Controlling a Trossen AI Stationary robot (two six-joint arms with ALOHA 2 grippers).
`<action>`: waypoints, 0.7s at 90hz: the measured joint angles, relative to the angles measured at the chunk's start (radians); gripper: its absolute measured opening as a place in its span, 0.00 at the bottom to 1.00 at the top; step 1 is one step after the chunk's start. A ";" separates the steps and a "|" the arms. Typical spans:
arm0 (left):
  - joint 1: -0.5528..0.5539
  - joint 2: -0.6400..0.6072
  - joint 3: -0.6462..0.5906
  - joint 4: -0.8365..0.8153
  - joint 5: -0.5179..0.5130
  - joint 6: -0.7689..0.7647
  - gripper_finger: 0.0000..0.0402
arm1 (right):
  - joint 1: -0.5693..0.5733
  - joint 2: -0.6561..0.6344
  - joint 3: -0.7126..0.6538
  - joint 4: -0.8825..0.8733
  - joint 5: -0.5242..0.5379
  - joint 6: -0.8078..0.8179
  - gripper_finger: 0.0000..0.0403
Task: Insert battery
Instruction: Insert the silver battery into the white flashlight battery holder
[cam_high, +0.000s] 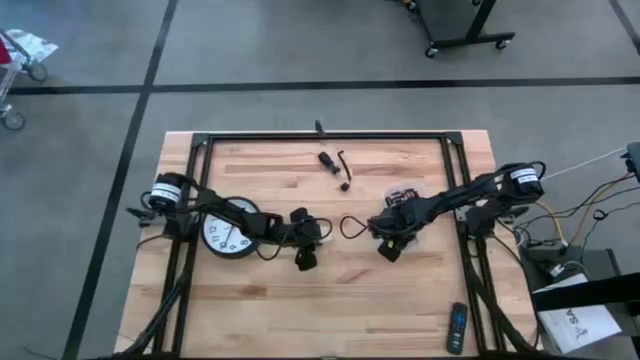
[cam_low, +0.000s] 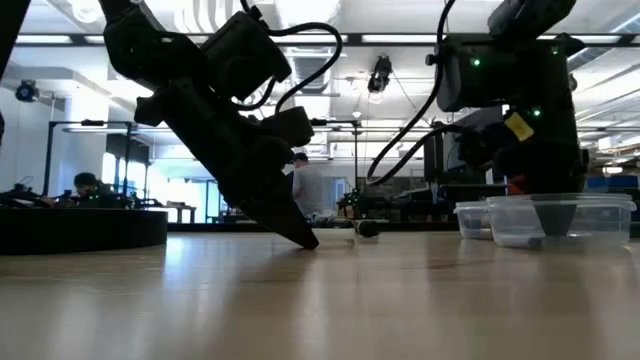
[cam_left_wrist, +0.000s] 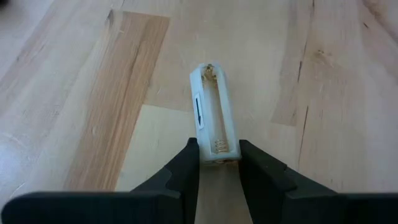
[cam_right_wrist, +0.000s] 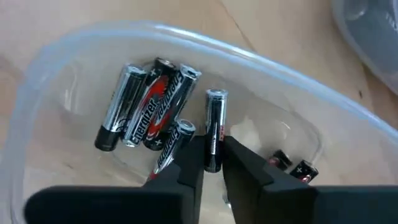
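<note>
From above, the butcher-block table (cam_high: 330, 290) is carrying both arms: the left gripper (cam_high: 305, 258) is reaching just past a white wall clock (cam_high: 228, 232) toward the table's middle, and the right gripper (cam_high: 388, 248) is hanging on the far side of that middle from the clock, over a clear plastic container (cam_high: 408, 236); a remote control (cam_high: 456, 328) is lying well away from the clock at the table's near right corner. At table height, the left gripper (cam_low: 305, 240) is slanting down until its tip is touching the wood, while two clear tubs (cam_low: 545, 220) are sitting below the right arm. In the left wrist view, the left fingers (cam_left_wrist: 186, 171) are closing on the near end of one white single-cell battery holder (cam_left_wrist: 213, 113), lying flat on the wood with its slot empty. In the right wrist view, the right fingers (cam_right_wrist: 194, 163) are pinching one upright AA battery (cam_right_wrist: 214, 127) inside the clear container (cam_right_wrist: 74, 56); beside it about four more batteries are lying in a cluster (cam_right_wrist: 146, 112), and two small dark cells (cam_right_wrist: 292, 165) are resting apart from them.
</note>
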 joint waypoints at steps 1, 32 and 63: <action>0.000 0.000 0.000 0.000 0.000 0.000 0.22 | 0.000 -0.003 0.000 0.000 0.001 -0.004 0.06; 0.000 0.000 0.000 0.007 0.001 0.003 0.22 | 0.002 -0.107 0.124 -0.242 0.072 -0.034 0.01; 0.000 0.001 -0.002 0.036 0.010 0.004 0.22 | 0.034 -0.021 0.305 -0.031 0.093 -0.445 0.01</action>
